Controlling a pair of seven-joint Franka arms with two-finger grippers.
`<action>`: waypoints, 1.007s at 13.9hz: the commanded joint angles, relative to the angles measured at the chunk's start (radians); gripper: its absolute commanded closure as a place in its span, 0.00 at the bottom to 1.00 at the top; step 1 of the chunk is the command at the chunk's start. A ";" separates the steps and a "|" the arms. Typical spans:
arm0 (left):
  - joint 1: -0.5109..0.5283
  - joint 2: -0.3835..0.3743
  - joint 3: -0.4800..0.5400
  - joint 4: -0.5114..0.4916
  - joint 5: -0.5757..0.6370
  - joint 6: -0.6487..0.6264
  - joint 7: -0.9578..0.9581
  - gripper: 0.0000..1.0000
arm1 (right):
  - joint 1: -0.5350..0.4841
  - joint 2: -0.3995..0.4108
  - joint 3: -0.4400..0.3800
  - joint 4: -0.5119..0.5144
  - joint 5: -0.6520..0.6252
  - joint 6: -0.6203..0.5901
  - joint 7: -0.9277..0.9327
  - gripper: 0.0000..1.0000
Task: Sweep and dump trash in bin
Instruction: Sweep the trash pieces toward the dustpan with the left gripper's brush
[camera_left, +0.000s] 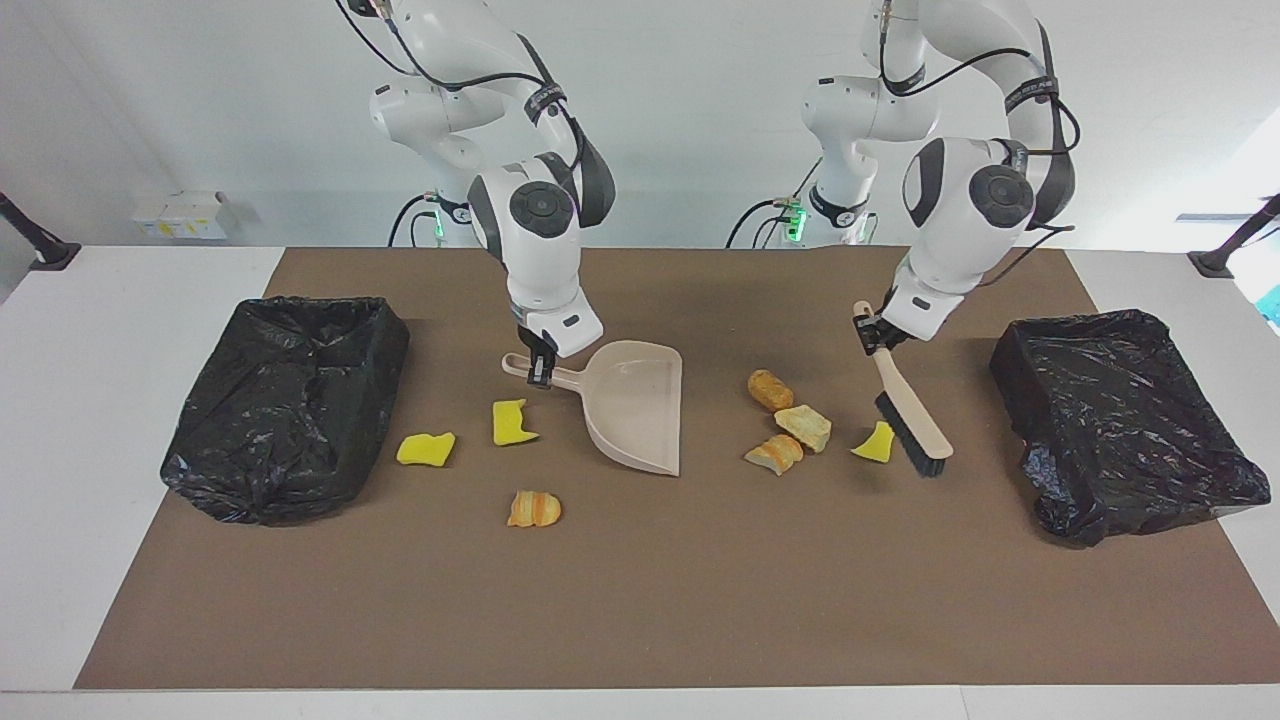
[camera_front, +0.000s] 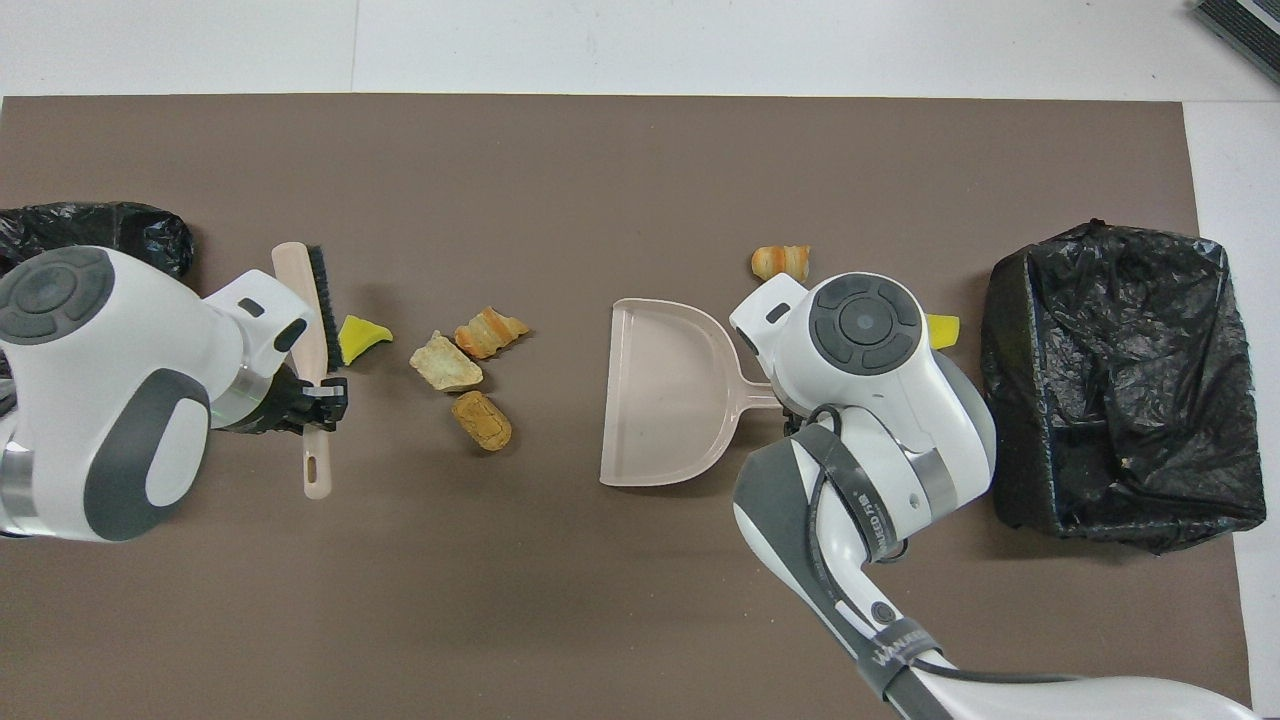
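- The left gripper (camera_left: 868, 338) is closed tight on the handle of the beige brush with black bristles (camera_left: 910, 424). The bristles sit just beside one yellow spongy scrap (camera_left: 876, 443), toward the left arm's end of the table.
- The right gripper (camera_left: 540, 370) is closed on the handle of the beige plastic dustpan (camera_left: 632, 405), which rests on the brown mat (camera_left: 640, 600).
- Three tan bread-like lumps (camera_left: 788, 425) lie between that yellow scrap and the dustpan.
- Two more yellow spongy scraps (camera_left: 470, 435) and one orange bread-like lump (camera_left: 534, 509) lie between the dustpan and a black bag-lined bin (camera_left: 290, 400).
- The scraps look light and soft. They will likely slide or roll easily, so push them gently with the bristles.
- A second black bag-lined bin (camera_left: 1120, 420) sits at the left arm's end.
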 joint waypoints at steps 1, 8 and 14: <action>0.022 0.004 -0.012 0.003 0.054 -0.046 0.037 1.00 | -0.004 -0.025 0.006 -0.035 -0.008 0.019 -0.046 1.00; 0.008 0.051 -0.014 -0.071 0.089 -0.009 0.033 1.00 | 0.005 -0.021 0.006 -0.053 -0.010 0.056 -0.051 1.00; -0.098 0.061 -0.017 -0.094 0.087 0.032 0.022 1.00 | 0.033 -0.007 0.005 -0.050 -0.013 0.071 -0.042 1.00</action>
